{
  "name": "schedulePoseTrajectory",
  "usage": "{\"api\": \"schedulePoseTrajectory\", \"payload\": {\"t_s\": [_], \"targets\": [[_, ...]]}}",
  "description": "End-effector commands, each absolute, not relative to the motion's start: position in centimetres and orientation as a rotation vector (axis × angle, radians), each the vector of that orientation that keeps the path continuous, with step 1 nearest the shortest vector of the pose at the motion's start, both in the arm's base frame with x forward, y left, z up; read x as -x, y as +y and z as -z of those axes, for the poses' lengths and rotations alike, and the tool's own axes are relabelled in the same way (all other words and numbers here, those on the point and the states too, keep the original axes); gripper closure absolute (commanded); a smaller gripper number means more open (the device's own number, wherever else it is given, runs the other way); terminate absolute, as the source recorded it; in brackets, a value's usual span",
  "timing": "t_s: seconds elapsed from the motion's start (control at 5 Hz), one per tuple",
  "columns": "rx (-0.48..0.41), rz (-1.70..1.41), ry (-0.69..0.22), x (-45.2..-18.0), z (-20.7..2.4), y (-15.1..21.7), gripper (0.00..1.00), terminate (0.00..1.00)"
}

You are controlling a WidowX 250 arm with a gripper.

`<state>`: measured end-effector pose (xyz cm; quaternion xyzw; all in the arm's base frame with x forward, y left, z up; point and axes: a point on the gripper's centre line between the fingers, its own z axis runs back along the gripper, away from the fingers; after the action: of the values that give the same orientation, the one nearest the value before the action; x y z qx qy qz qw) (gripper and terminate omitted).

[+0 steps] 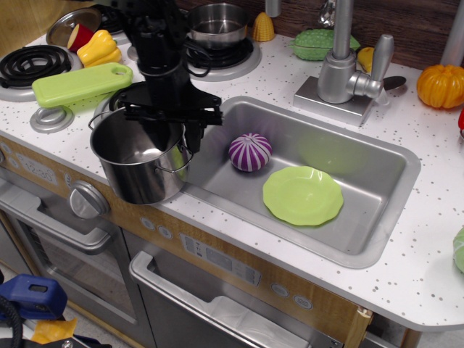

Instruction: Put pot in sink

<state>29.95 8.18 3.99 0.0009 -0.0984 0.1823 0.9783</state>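
Note:
The pot (134, 170), tall shiny steel with wire loop handles, stands upright on the counter's front edge, just left of the sink (366, 170). The sink is a wide grey basin holding a purple striped ball (250, 152) and a green plate (302, 194). My black gripper (175, 136) hangs over the pot's right rim. It is closed on the rim, with one finger inside the pot and the other outside, between the pot and the sink's left rim. The fingers straddle the pot wall and are clamped on it.
A faucet (341, 72) stands behind the sink. A small steel pan (217, 25) sits on the rear burner. A green cutting board (76, 83), a yellow pepper (98, 47) and a coil burner (32, 64) lie to the left. An orange pumpkin (441, 85) is at the far right.

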Motion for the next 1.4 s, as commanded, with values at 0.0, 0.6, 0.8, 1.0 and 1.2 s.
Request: {"api": "schedulePoseTrajectory", "payload": {"t_s": [0.0,0.6,0.8,1.0,1.2], "targets": [[0.003,-0.365,-0.220,-30.0,-4.9,7.3,1.00,0.00],[-0.092,-0.200,-0.268,-34.5,-10.5,0.9,1.00,0.00],[-0.001,-0.138,-0.323,-36.8,-8.3,-1.5,1.00,0.00],[0.068,-0.136,-0.366,-37.8,-6.9,-3.2,1.00,0.00],[0.109,-0.127,-0.391,-37.6,-5.3,-3.5,0.00,0.00]]}}
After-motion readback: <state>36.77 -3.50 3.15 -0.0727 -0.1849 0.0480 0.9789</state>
